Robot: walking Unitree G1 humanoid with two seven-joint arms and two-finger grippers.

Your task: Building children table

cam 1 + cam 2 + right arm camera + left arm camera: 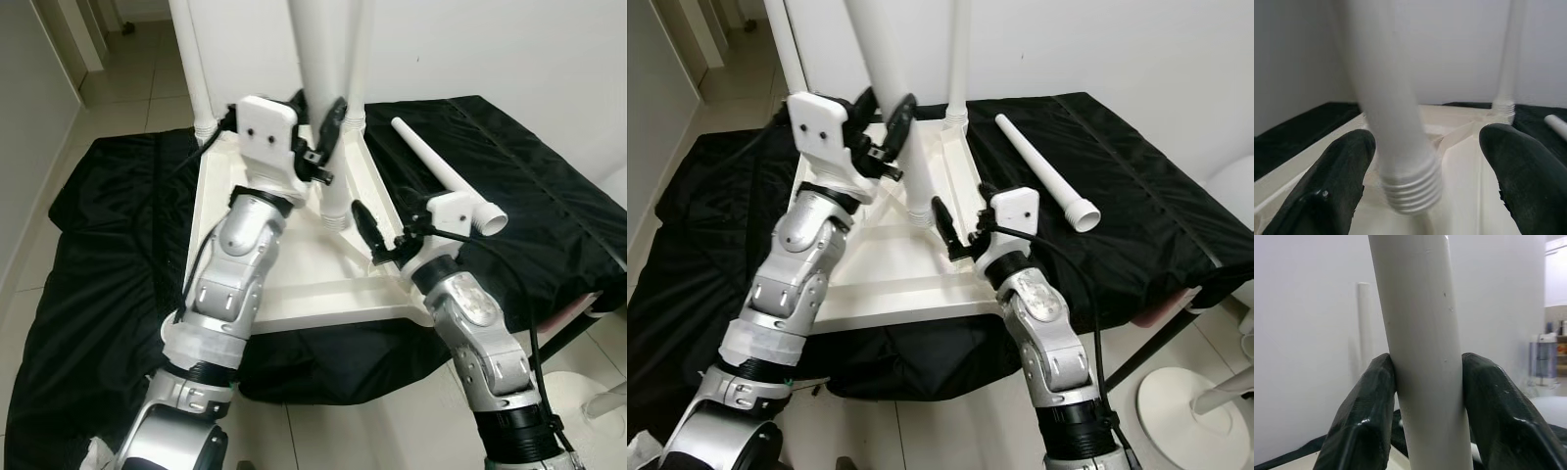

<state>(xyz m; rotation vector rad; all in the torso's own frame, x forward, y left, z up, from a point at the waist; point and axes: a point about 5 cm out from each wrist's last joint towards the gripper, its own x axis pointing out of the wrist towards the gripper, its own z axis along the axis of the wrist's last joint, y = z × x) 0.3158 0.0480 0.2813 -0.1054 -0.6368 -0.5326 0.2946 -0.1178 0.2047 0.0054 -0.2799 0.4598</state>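
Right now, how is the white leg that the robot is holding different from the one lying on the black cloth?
The held leg stands nearly upright over the upturned tabletop, gripped by the left hand; the loose leg lies flat on the black cloth, touched by nothing. The held leg's threaded end points down toward the tabletop, while the loose leg's threaded end points sideways off the table. The open right hand moves near the held leg. Both are white tapered tubes.

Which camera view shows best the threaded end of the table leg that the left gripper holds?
The right wrist view: the threaded end is close and large there. Both eye views show it small, above the tabletop. The left wrist view shows the leg's smooth shaft between the left gripper.
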